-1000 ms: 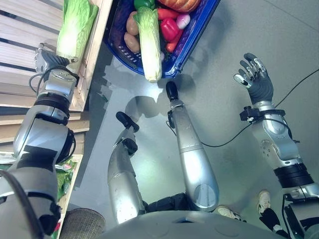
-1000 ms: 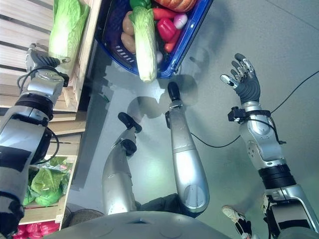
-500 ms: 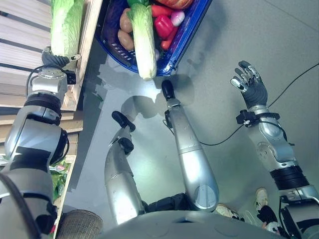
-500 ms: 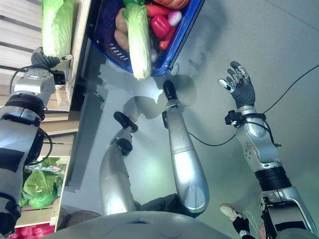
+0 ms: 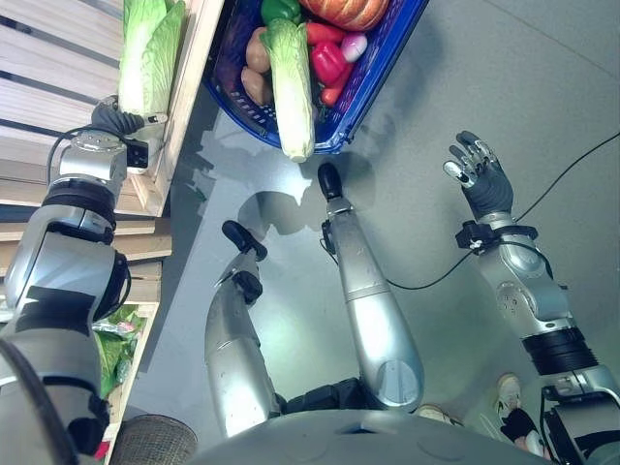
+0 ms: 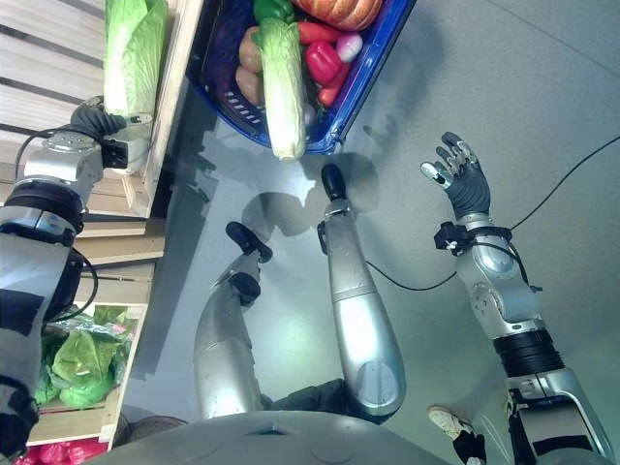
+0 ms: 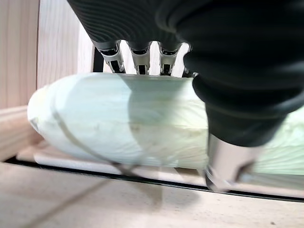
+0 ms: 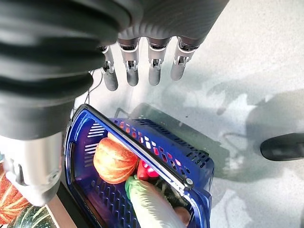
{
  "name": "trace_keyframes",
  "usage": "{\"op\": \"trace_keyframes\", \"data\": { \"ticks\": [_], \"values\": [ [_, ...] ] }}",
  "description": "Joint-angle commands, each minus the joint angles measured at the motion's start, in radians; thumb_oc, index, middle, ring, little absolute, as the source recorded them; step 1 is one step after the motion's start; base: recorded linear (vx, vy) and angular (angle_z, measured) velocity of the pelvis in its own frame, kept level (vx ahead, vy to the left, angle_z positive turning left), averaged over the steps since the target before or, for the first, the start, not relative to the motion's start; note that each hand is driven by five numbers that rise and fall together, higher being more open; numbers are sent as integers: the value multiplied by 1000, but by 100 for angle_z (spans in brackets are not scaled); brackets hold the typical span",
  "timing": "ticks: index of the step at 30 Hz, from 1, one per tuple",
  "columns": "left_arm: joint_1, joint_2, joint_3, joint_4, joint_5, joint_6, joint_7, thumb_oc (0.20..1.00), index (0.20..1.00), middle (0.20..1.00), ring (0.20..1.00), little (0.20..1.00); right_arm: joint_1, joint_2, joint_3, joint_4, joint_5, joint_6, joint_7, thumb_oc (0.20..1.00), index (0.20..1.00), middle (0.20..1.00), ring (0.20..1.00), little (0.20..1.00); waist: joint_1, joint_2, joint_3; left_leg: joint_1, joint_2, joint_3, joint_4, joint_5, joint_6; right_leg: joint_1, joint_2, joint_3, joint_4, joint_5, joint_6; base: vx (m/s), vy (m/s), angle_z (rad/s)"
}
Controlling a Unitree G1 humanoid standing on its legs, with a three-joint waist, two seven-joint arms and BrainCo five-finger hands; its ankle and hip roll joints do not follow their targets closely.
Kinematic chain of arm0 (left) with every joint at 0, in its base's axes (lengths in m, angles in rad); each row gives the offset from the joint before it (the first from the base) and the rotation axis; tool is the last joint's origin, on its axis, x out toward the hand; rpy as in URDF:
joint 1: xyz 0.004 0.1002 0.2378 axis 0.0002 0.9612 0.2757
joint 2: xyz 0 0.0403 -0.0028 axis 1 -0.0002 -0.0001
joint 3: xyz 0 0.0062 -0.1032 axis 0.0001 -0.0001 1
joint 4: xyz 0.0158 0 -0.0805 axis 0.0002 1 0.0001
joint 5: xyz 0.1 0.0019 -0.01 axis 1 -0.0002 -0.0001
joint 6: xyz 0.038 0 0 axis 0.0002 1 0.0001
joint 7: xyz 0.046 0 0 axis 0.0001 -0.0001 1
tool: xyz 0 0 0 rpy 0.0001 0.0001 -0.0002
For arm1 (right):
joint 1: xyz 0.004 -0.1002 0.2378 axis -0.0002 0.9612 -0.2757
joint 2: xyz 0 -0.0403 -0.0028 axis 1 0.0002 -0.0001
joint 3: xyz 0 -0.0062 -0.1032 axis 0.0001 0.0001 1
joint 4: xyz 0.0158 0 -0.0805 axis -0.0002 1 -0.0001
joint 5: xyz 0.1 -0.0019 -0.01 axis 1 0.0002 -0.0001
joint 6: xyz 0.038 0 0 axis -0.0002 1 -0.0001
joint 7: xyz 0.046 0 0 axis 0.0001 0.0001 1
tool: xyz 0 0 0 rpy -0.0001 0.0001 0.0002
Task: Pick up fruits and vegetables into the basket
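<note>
Napa cabbage (image 5: 147,60) lies lengthwise in the wooden crate (image 5: 184,107) at the robot's left, its pale stem end toward the crate's front wall. Left hand (image 5: 114,118) is at that stem end; the left wrist view shows its fingers (image 7: 137,56) reaching over the far side of the cabbage and its thumb (image 7: 227,161) low on the near side, so the hand brackets the vegetable, though firm closure cannot be confirmed. Right hand (image 5: 477,172) hangs over bare floor, fingers spread, holding nothing. Blue basket (image 5: 363,87) on the floor already carries 1 napa cabbage (image 5: 291,87), a pumpkin, peppers and potatoes.

Recommendation: close thumb and fingers fully around the thick stem, not the loose leaves. Lift clear of the crate wall before swinging toward the basket.
</note>
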Motion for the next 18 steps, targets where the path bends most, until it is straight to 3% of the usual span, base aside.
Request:
{"op": "trace_keyframes", "data": {
  "ticks": [1, 8, 13, 18],
  "values": [
    [62, -169, -12, 33, -13, 11, -117, 200, 200, 200, 200, 200, 36, 26, -5, 0, 40, -45, 15, 1000, 1000, 1000, 1000, 1000, -50, -66, -16, -21, 5, 26, 134, -126, 18, 26, 40, -10, -5, -29, 10, 0, 0, 0],
    [72, -180, 3, 61, 9, 33, -100, 200, 200, 200, 200, 200, 37, 38, -1, -2, 33, -66, 11, 1000, 1000, 1000, 1000, 1000, -47, -72, -16, -7, 7, 25, 130, -127, 18, 44, 41, -15, -11, -29, 10, -6, -9, 1],
    [84, -192, 14, 43, 2, 5, -87, 200, 200, 200, 200, 200, 38, 46, -5, -18, 40, -69, 16, 1000, 1000, 1000, 1000, 1000, -39, -83, -16, 7, 9, 19, 123, -125, 19, 65, 44, -23, -15, -30, 9, -17, -23, 0],
    [132, -204, 51, -28, -83, -63, -32, 200, 200, 200, 200, 200, 53, 51, -18, -63, 13, -81, 40, 1000, 1000, 1000, 1000, 1000, -29, -75, -16, 53, 0, 16, 104, -121, 20, 109, 38, -28, -15, -41, 9, -3, 50, -1]
  ]
}}
